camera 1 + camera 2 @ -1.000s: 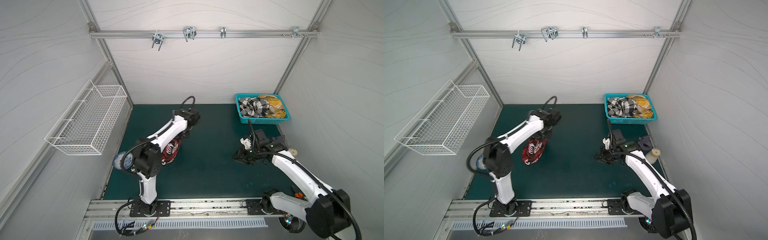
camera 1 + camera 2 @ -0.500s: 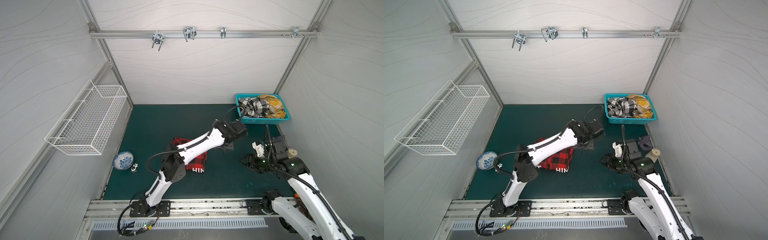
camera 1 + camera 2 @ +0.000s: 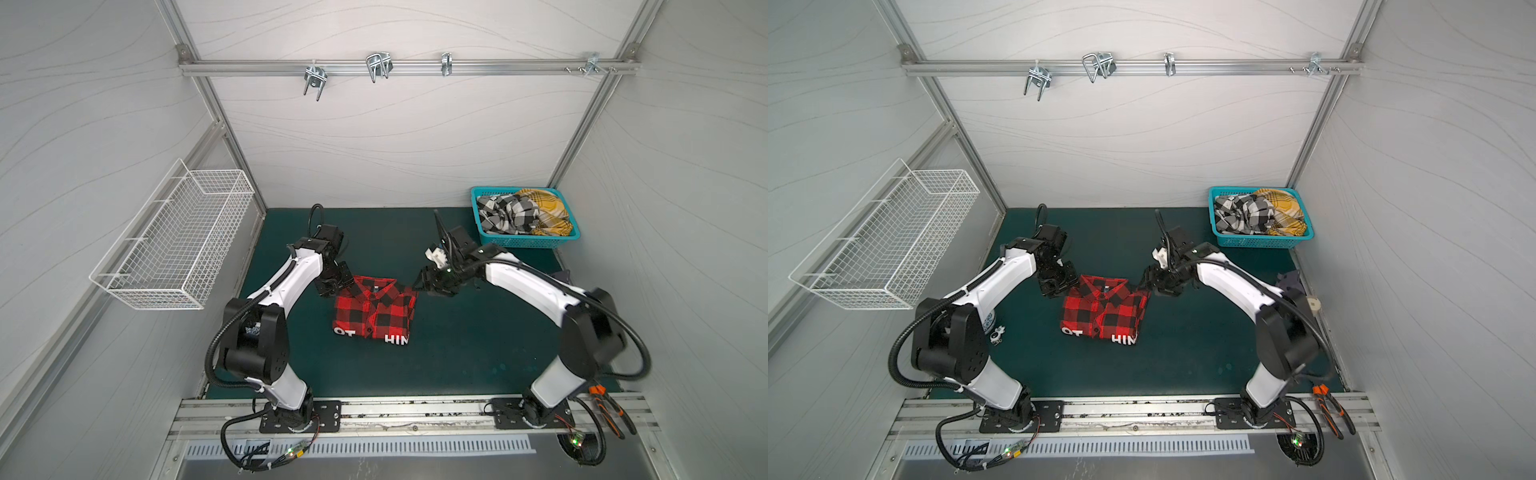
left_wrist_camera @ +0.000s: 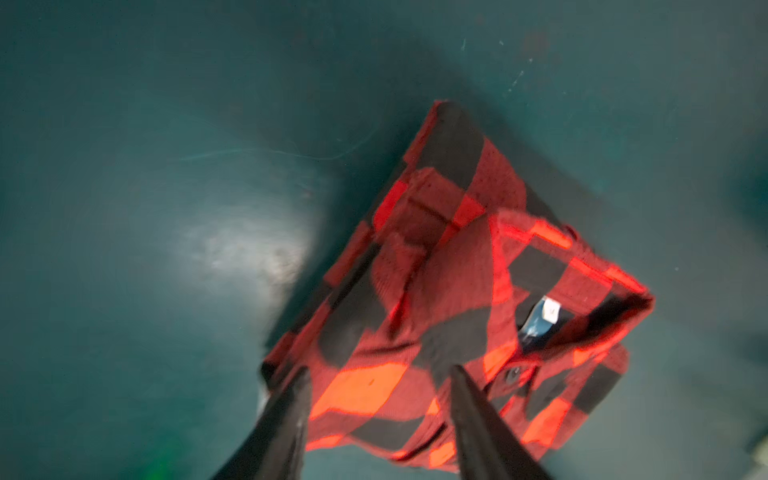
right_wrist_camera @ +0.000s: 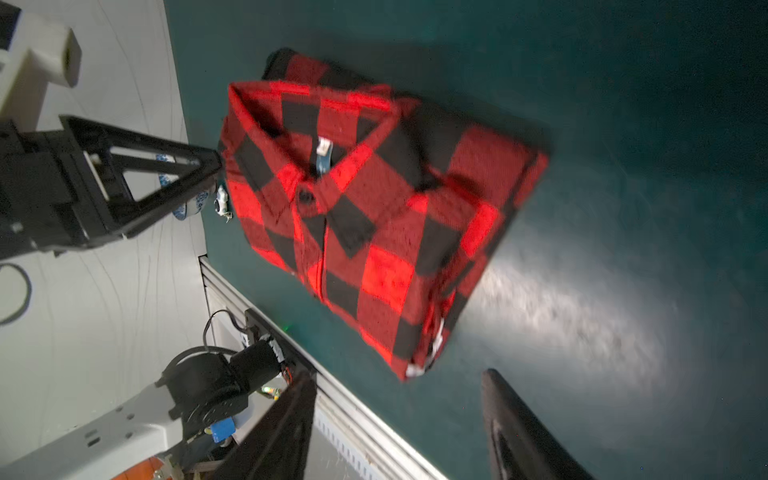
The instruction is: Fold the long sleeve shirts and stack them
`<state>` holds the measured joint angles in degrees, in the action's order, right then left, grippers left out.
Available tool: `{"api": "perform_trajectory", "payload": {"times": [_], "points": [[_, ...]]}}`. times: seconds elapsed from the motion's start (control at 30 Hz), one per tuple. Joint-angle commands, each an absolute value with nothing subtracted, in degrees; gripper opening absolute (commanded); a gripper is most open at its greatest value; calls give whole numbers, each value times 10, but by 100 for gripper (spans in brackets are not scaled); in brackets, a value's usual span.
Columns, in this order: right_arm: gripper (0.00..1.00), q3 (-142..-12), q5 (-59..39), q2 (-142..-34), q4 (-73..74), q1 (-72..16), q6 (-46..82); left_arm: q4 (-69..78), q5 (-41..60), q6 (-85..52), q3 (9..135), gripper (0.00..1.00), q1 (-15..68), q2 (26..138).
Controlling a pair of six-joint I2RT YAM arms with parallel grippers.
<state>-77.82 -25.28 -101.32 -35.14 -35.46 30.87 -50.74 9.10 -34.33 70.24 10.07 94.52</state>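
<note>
Shirt: folded red-and-black buffalo-check shirt [image 3: 374, 309], flat on dark green mat [image 3: 465, 345].
Left gripper [image 3: 332, 287]: jaws apart, at shirt's collar-end corner.
Right gripper [image 3: 420, 285]: jaws apart, empty, beside the opposite collar-end corner.

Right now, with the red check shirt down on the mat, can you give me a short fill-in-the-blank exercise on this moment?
1. The red-and-black shirt lies ___ on the green mat, collar toward the back wall.
2. The teal basket holds ___ crumpled garments: a black-and-white shirt and a mustard shirt.
3. The left gripper and the right gripper both have their fingers ___, gripping nothing.

Missing words: folded; two; open.
</note>
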Motion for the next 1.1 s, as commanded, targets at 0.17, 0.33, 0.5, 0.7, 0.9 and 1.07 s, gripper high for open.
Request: {"api": "perform_trajectory", "payload": {"times": [0.17,0.33,0.5,0.7,0.9,1.07], "points": [[59,-905,-264,-1179,-362,-364,255,-434,155,-326,712,35,90,1038],[56,-934,-270,-1223,-367,-372,255,-411,168,-335,701,34,89,1057],[50,-925,-250,-1224,-371,-385,259,-406,165,-345,690,38,89,1056],[28,-903,-239,-1196,-360,-384,272,-406,163,-350,679,42,88,1042],[0,-883,-200,-1140,-374,-387,283,-418,163,-351,671,45,88,1028],[0,-834,-132,-1071,-404,-385,299,-399,174,-363,623,46,89,1019]]}}
